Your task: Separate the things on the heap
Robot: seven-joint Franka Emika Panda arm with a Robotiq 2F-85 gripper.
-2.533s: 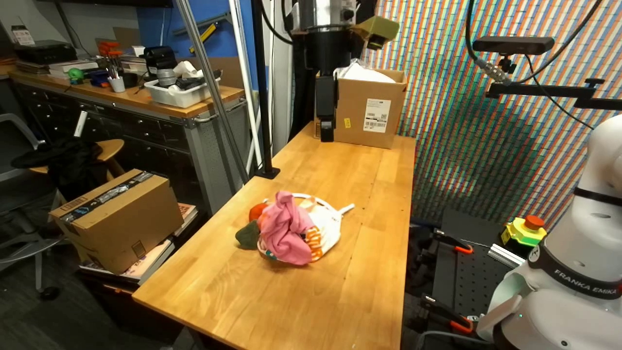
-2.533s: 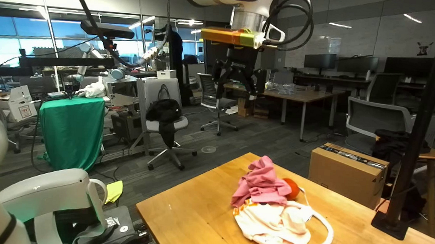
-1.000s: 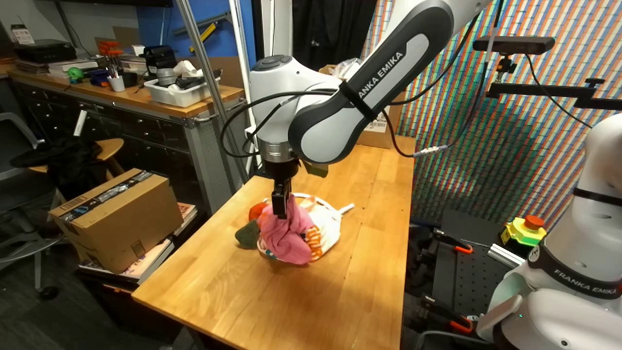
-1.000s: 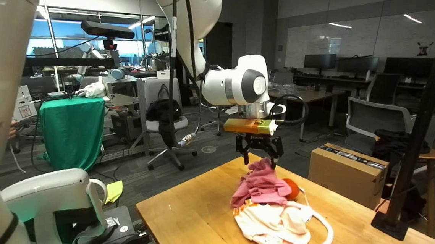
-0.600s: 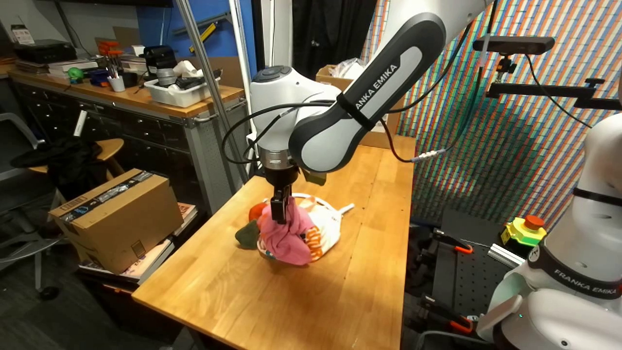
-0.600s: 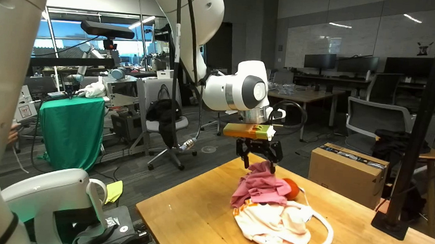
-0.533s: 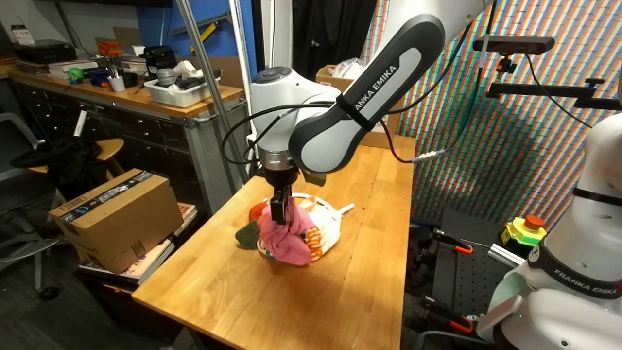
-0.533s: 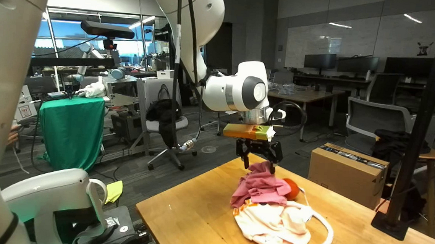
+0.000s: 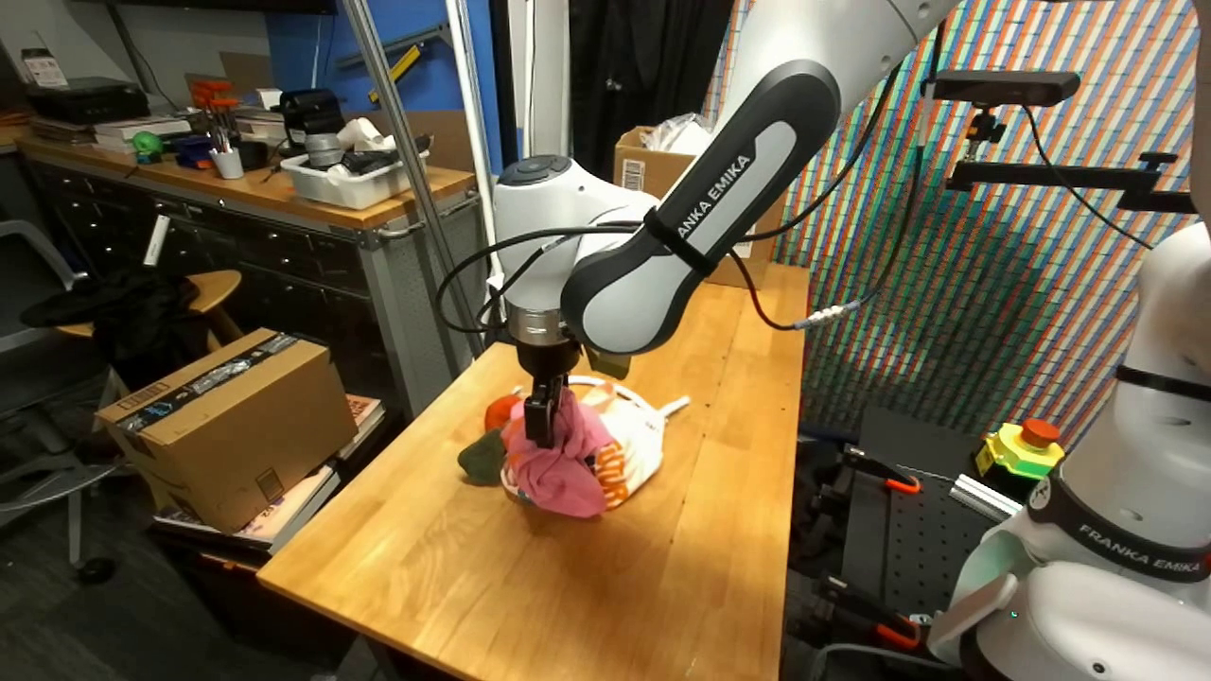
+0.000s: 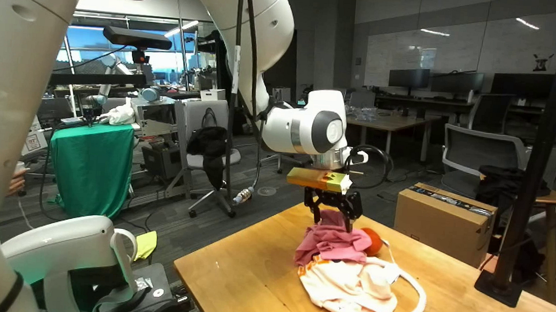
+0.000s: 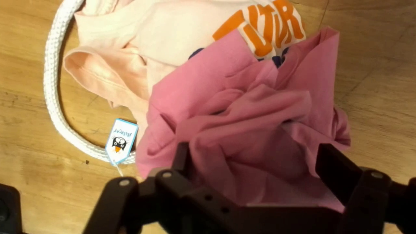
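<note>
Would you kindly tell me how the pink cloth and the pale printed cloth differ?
The pink cloth shows no print; the pale printed cloth bears orange lettering. The pink cloth is bunched into a mound; the pale printed cloth lies flatter. The pink cloth partly covers the pale printed cloth. Both are creased fabric, heaped together on the table.

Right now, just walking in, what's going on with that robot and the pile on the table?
A robot arm holds its open tool over a heap on a wooden table, jaws on either side of a bunched pink cloth, not yet gripping it. The pink cloth partly covers a pale, orange-lettered cloth, and a white cord curves alongside. A round red thing and a dark green piece sit at the heap's edge. Nothing looks separated yet.
</note>
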